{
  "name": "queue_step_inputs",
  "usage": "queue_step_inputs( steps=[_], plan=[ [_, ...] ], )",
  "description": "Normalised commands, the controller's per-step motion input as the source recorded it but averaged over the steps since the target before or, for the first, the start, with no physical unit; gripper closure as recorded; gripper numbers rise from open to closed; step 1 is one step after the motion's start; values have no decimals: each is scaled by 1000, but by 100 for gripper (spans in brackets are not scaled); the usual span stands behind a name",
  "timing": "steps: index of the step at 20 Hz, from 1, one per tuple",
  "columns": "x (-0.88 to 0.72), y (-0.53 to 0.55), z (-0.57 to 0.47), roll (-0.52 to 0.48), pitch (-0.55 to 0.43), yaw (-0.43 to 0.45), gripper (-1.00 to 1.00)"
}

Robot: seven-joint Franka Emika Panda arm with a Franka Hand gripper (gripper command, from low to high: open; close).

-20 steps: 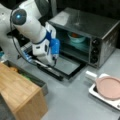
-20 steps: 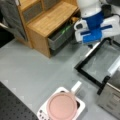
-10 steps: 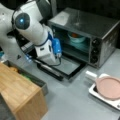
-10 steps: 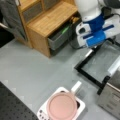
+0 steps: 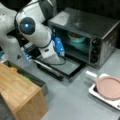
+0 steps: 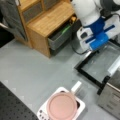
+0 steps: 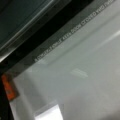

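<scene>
My gripper [image 5: 53, 58] hangs low over the open glass door [image 5: 68, 67] of a silver toaster oven [image 5: 82, 26], near the door's left part. The white hand with its blue mount [image 6: 99, 40] shows in both front views, over the door [image 6: 102, 65]. Its fingertips are hidden by the hand. The wrist view is filled by the door glass [image 7: 82, 70] with a line of white print, seen from very close, and no fingers appear in it. A teal bowl [image 5: 76, 38] sits inside the oven. Nothing is seen held.
A wooden cabinet [image 5: 17, 90] [image 6: 47, 20] stands beside the door, its drawer [image 6: 62, 35] open with orange and green things inside. A white electric hob carries a pink pan with a white handle near the oven. The door's black handle [image 5: 47, 68] faces outward.
The arm has shifted a little toward the oven, staying low over the open door. Nothing else has moved.
</scene>
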Motion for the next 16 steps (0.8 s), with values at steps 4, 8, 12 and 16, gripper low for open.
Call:
queue_step_inputs(
  steps=[4, 8, 12, 16],
  plan=[
    [189, 15, -88, 466, 185, 188, -100],
    [187, 100, -34, 370, 148, 99, -100],
    [162, 192, -39, 300, 74, 66, -100],
    [137, 209, -60, 281, 17, 63, -100]
  ],
)
